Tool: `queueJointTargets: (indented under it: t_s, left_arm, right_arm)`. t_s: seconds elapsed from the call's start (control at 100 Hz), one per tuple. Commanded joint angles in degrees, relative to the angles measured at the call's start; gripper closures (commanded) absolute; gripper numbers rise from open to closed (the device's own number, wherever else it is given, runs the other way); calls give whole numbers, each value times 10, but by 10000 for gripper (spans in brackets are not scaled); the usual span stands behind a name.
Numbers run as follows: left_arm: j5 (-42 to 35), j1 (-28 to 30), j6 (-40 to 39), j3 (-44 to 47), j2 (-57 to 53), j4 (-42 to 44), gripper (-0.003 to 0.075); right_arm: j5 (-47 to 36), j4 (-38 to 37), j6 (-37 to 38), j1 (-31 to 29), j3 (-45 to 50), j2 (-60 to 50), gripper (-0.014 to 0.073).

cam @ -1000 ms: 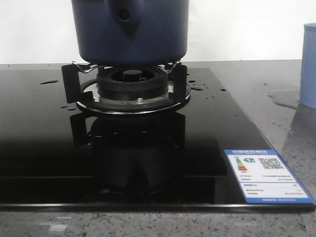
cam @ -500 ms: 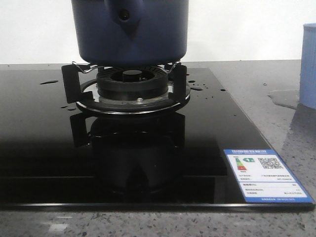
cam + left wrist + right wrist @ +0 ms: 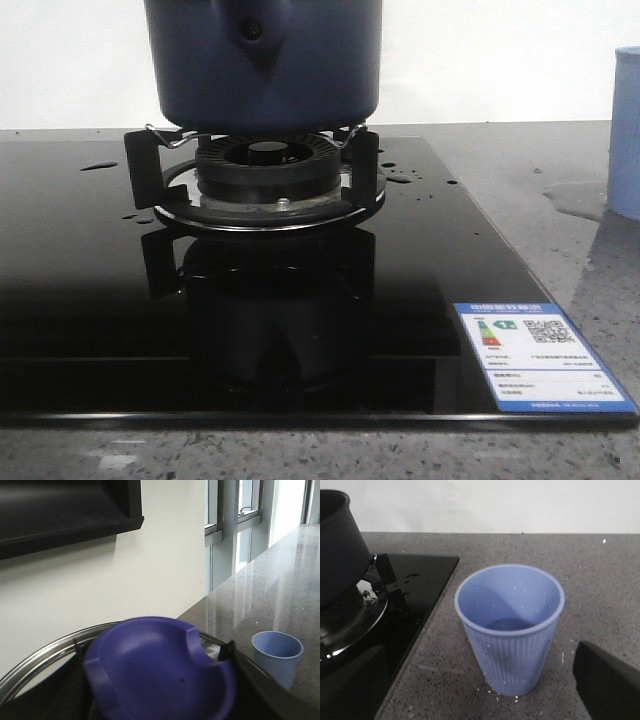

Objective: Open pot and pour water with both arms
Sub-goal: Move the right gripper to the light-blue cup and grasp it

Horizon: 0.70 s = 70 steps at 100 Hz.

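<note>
The dark navy pot (image 3: 262,70) stands on the burner grate (image 3: 255,180), its pointed handle mount with the hole facing me; it also shows in the right wrist view (image 3: 337,545). In the left wrist view a blurred purple-blue lid knob (image 3: 160,672) fills the space between my left gripper's (image 3: 155,680) dark fingers (image 3: 229,650), above the lid's steel rim (image 3: 35,665). My right gripper (image 3: 480,700) is open, with the pale-blue cup (image 3: 510,630) just ahead between its fingers (image 3: 607,685). Water lies as droplets (image 3: 398,176) on the cooktop and as a wet patch (image 3: 575,200) by the cup.
The black glass cooktop (image 3: 90,300) carries a blue energy label (image 3: 540,355) at its front right corner. The grey speckled counter (image 3: 520,180) runs to the right, where the cup (image 3: 626,130) stands at the frame's edge. A white wall is behind.
The cup at the right edge of the front view shifted very slightly sideways. The pot and the burner have not moved.
</note>
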Motion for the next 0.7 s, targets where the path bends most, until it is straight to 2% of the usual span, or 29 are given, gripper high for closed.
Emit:
queueJointTargets:
  t_s: [0.0, 0.23, 0.32, 0.51, 0.69]
  left_arm:
    - [10, 0, -6, -16, -18, -60, 441]
    - [11, 0, -6, -16, -18, -61, 441]
    - [12, 0, -6, -16, -18, -61, 441]
    - [13, 0, -6, -16, -18, -61, 441]
    - [13, 0, -6, -16, -18, -61, 441]
  right_arm:
    - [-52, 19, -5, 12, -12, 18, -62]
    - [-118, 20, -36, 56, -12, 80, -62]
    - [-178, 20, -36, 73, -12, 101, -62]
    - [-203, 20, -36, 99, -14, 131, -62]
    - [-262, 20, -36, 136, -15, 166, -62]
